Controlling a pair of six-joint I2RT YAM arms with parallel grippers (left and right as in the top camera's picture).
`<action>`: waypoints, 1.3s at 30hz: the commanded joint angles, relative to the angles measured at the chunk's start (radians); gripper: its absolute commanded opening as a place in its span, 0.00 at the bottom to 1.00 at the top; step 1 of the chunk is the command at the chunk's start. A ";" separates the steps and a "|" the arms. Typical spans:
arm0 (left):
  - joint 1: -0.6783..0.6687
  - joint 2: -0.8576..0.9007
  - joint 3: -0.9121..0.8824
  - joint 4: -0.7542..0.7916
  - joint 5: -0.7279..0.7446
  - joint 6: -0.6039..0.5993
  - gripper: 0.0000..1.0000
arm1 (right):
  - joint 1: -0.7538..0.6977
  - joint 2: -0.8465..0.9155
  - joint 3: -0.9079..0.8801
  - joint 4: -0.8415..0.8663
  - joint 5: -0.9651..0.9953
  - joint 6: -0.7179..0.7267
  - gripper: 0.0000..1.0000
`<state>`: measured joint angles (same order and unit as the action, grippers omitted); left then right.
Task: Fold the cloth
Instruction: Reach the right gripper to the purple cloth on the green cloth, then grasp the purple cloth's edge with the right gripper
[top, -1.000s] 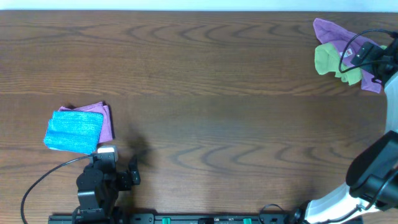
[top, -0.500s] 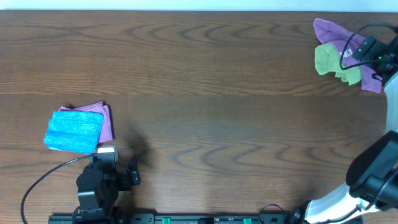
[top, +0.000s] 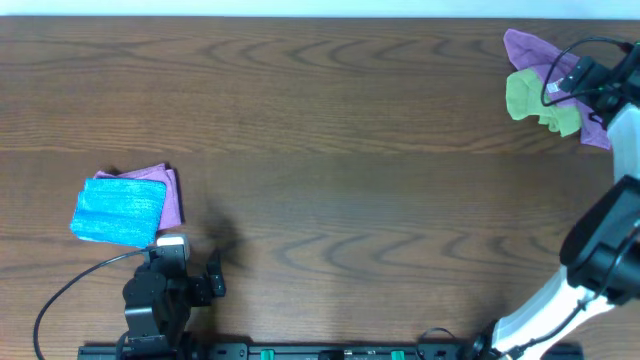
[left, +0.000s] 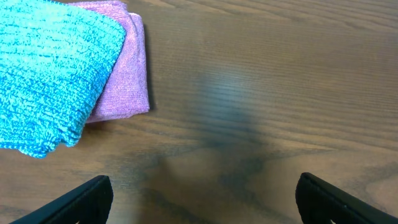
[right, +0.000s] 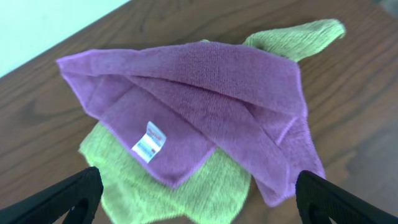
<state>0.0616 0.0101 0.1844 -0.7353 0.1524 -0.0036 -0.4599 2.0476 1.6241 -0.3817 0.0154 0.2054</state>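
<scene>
The cloth (right: 205, 93) is violet microfibre with a small white tag (right: 150, 142). It lies loosely crumpled on top of a lime-green cloth (right: 205, 199) at the table's far right corner. The overhead view shows the cloth (top: 528, 50) and the lime-green cloth (top: 525, 97) there too. My right gripper (right: 196, 202) hangs open just above this pile with nothing between its fingers (right: 68, 196). From above, the right gripper (top: 572, 82) sits over the pile's right part. My left gripper (left: 202, 205) is open over bare wood near the front left.
A folded blue cloth (top: 120, 208) lies at the left on a folded pink-purple cloth (top: 172, 195), just beyond the left gripper (top: 178, 265). The left wrist view shows the blue cloth (left: 50, 68) and the pink-purple one (left: 127, 74). The far table edge (top: 300, 17) runs behind the pile.
The right gripper has shifted slightly toward the far edge over the cloth pile. The left arm and all cloths have stayed put.
</scene>
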 joint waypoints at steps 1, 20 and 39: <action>-0.004 -0.006 -0.019 -0.005 -0.006 -0.004 0.95 | -0.011 0.035 0.068 0.019 0.009 0.023 0.99; -0.004 -0.006 -0.019 -0.005 -0.006 -0.004 0.95 | -0.077 0.176 0.173 0.048 0.032 0.079 0.98; -0.004 -0.006 -0.019 -0.005 -0.006 -0.004 0.95 | -0.084 0.270 0.173 0.068 -0.054 0.086 0.90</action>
<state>0.0616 0.0101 0.1844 -0.7353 0.1524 -0.0036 -0.5419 2.3058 1.7752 -0.3202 -0.0280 0.2821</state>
